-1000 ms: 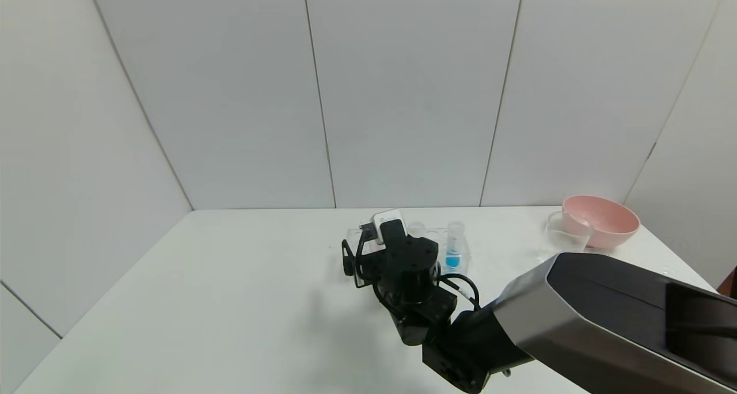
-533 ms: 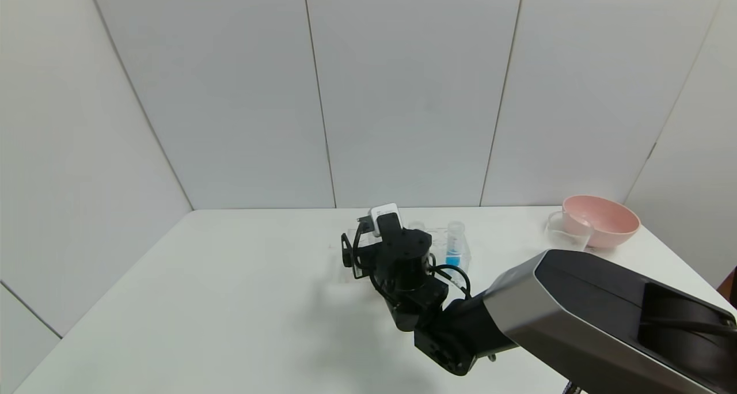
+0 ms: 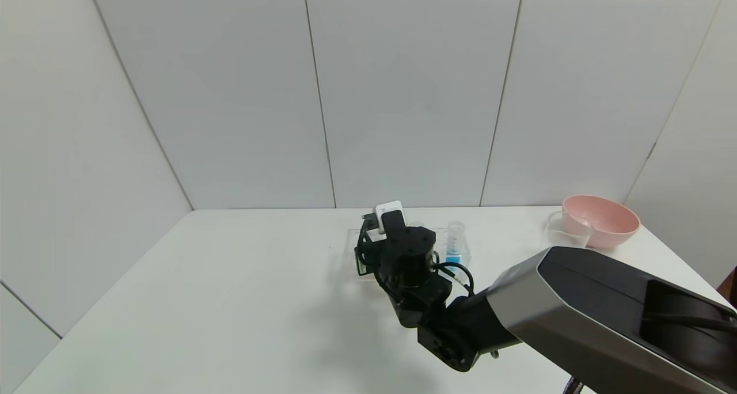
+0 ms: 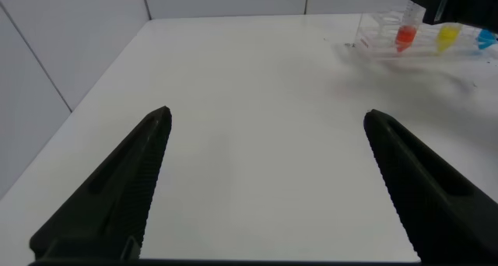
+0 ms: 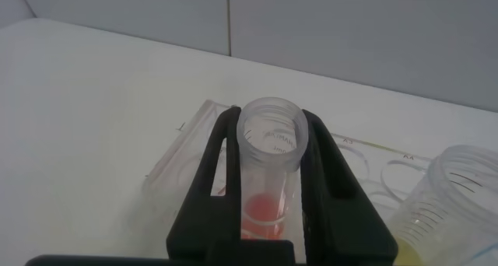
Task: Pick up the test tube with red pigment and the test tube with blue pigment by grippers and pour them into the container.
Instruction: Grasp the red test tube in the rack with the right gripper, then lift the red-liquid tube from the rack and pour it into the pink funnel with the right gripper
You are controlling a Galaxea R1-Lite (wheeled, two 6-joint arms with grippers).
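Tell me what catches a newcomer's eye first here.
The right gripper is shut on the test tube with red pigment, which stands in the clear rack at mid-table. Beside it stands the yellow-pigment tube, and a pink bowl sits at the table's far right corner.

White table (image 3: pixel 230 302): rack (image 3: pixel 354 250), beaker (image 3: pixel 561 230), bowl (image 3: pixel 601 221)

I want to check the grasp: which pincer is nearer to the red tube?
The right. The right pincer is shut on the red tube in the rack. The left pincer is open, far from it over the bare table.
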